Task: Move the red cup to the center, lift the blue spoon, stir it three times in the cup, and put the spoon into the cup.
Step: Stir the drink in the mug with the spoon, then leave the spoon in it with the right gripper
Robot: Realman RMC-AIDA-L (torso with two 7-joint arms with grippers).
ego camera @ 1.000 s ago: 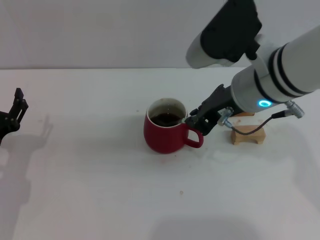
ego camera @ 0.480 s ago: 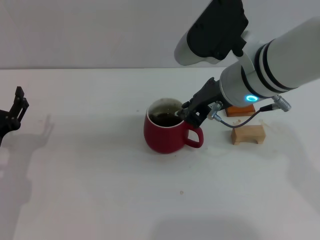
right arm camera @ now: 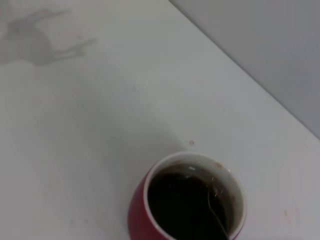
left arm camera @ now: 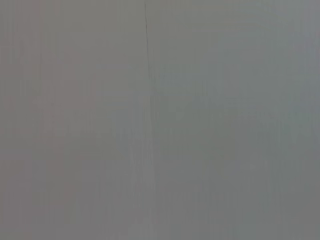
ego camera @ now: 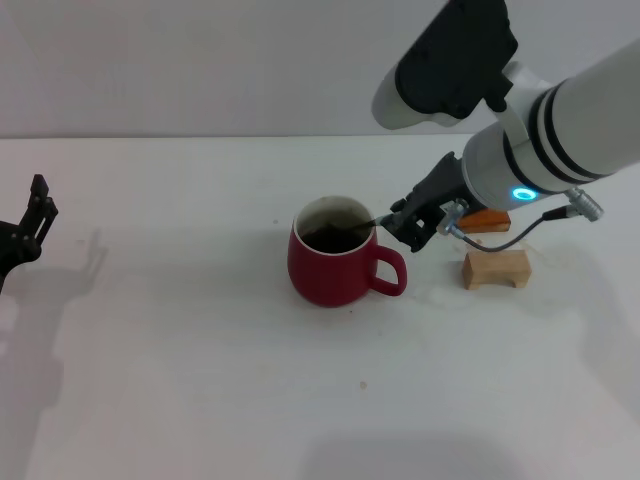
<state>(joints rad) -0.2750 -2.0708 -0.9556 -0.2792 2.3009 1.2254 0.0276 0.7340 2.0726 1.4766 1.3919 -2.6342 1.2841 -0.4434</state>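
Note:
The red cup (ego camera: 332, 268) stands near the middle of the white table, handle toward my right arm, with dark liquid inside. My right gripper (ego camera: 412, 225) hovers just beside the cup's rim, above the handle, shut on the blue spoon (ego camera: 379, 221). Only the spoon's thin grey neck shows, slanting down over the rim into the liquid; its pale blue handle is hidden in the fingers. The right wrist view looks down into the cup (right arm camera: 145, 215), with the spoon neck (right arm camera: 215, 212) dipping into the liquid. My left gripper (ego camera: 35, 215) is parked at the far left edge.
A pale wooden block (ego camera: 497, 268) sits on the table right of the cup, under my right arm. An orange-brown block (ego camera: 487, 219) lies just behind it. The table's back edge meets a grey wall. The left wrist view shows only plain grey.
My right gripper swung left over the cup's rim, then back to the right and slightly up, moving the spoon in the liquid. The cup and left arm have not moved.

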